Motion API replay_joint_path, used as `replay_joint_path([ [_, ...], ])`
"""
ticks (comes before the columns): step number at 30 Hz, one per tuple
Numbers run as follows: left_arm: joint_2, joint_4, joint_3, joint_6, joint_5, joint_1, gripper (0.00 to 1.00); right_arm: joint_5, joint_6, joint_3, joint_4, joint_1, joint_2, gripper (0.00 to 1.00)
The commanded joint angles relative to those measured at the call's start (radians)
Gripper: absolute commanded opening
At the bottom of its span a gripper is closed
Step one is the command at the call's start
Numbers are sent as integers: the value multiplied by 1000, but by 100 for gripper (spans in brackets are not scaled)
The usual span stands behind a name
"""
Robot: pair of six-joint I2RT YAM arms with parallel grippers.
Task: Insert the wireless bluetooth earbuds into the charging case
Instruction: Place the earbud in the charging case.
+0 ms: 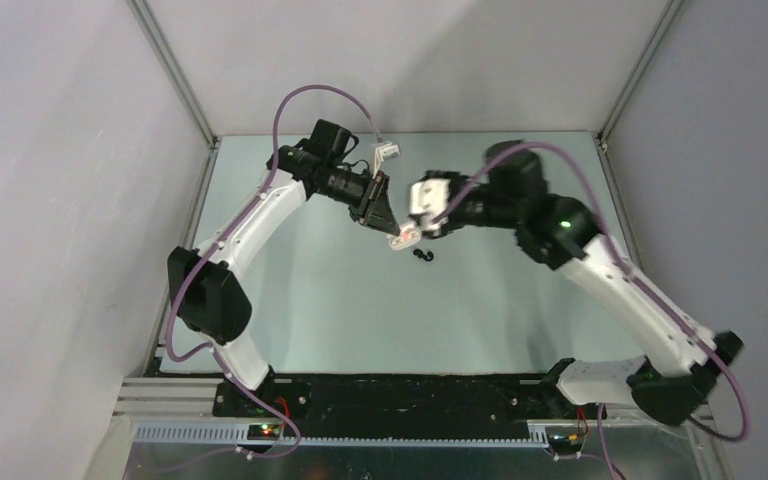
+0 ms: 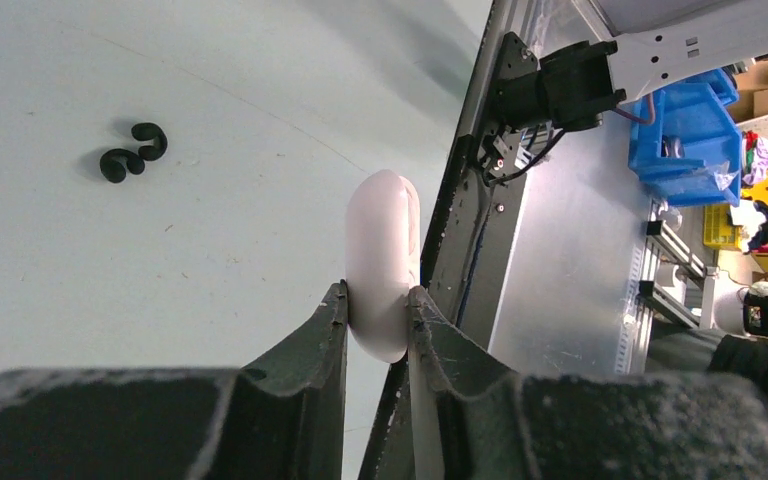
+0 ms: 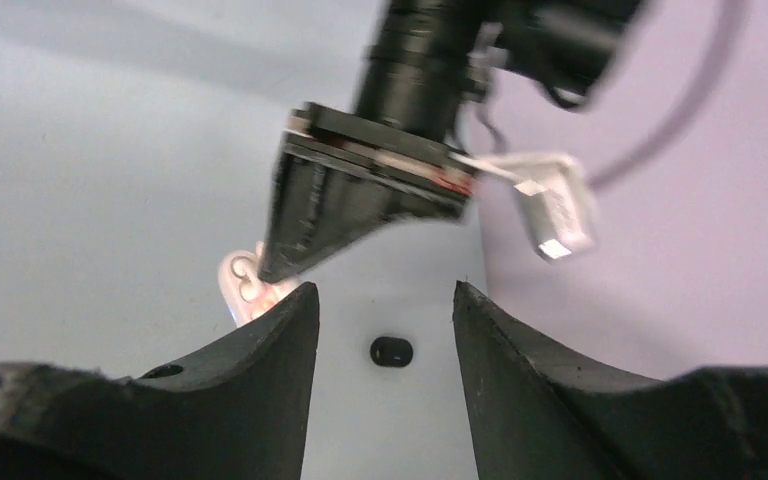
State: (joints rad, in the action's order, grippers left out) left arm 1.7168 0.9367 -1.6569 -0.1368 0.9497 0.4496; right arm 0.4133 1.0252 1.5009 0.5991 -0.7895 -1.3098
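My left claw (image 2: 377, 300), nearest in its own view, is clenched across one end of the white charging case (image 2: 385, 225), while my right claw (image 3: 382, 295) stands spread and empty above the table (image 1: 310, 300). The two black earbuds (image 2: 132, 152) lie touching each other near the case (no white ones show). I judge them feather-light, hard and slick, apt to squirt from a pinch, so I would take one across its fattest part, gently.

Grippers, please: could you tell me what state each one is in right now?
Left gripper: closed on the white charging case.
Right gripper: open, holding nothing.
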Motion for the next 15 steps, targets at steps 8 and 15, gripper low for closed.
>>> replay_joint_path([
  [8, 16, 14, -15, -19, 56, -10, 0, 128, -655, -163, -111, 198, 201, 61],
  [15, 1, 16, -7, -58, 71, -15, 0, 296, -608, -244, -45, 283, 105, 62],
])
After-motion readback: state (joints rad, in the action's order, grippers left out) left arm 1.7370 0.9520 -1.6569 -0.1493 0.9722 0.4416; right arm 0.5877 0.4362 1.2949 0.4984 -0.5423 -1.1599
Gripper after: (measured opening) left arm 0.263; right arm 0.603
